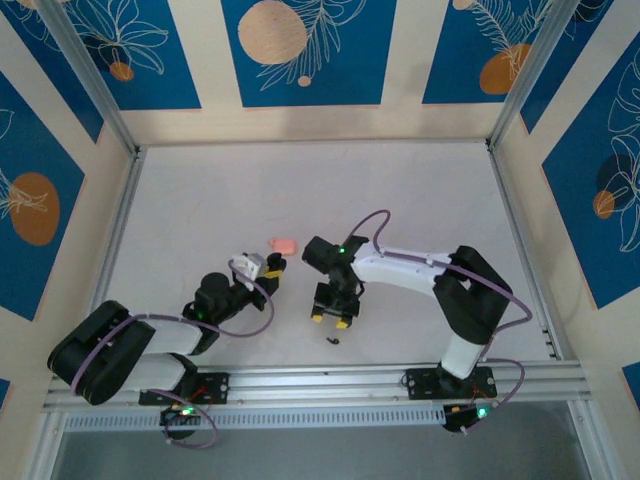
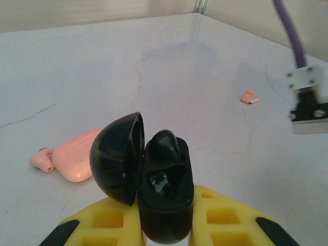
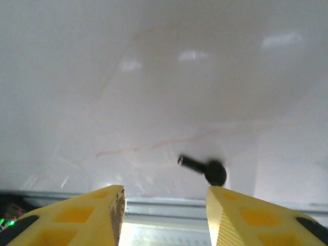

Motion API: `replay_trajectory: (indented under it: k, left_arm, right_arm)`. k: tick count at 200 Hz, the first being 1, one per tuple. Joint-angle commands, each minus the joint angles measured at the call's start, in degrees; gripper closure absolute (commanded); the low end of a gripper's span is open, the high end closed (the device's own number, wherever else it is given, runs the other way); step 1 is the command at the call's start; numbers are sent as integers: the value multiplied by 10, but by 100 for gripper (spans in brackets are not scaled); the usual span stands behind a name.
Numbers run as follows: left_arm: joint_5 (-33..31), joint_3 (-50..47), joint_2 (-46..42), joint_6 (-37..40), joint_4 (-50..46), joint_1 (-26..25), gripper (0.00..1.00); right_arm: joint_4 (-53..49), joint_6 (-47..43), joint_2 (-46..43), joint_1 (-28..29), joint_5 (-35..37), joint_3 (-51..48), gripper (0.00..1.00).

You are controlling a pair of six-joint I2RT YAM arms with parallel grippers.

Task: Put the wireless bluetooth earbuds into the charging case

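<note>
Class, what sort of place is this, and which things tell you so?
Likely a robot lab test cell: two arms bolted to an aluminium rail, a white table, blue patterned wall panels around it.

The worktop is white, with thin veins like marble. On it lies the pink charging case, with a pink earbud just beside it. A second pink earbud lies well apart. A dark earbud lies alone near the front edge.
</note>
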Motion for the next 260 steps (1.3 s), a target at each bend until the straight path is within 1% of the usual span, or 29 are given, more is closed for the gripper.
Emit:
replay_trajectory:
  k: [1,59,89,139,225,260]
  left_arm:
    - [11,10,-7,10,2,4,80]
    - [13,10,-12,10,-4,3,81]
    - [16,11,-11,11,-5,3,80]
    - [12,12,-24,14,-19,2,80]
    - [2,14,-48,24,-57,2,80]
    - [0,15,-52,25,-63,2,80]
  right_arm:
    - [-32,42,-20,14,-8,-36,53]
    - [28,87,-30,56,-62,-83,54]
    - [70,100,-14,63,-77,-105,54]
    - [106,91,4,51,-63,-118,54]
    - [103,43,-4,19,18,-86,56]
    - [147,42,-19,14,29,-93,56]
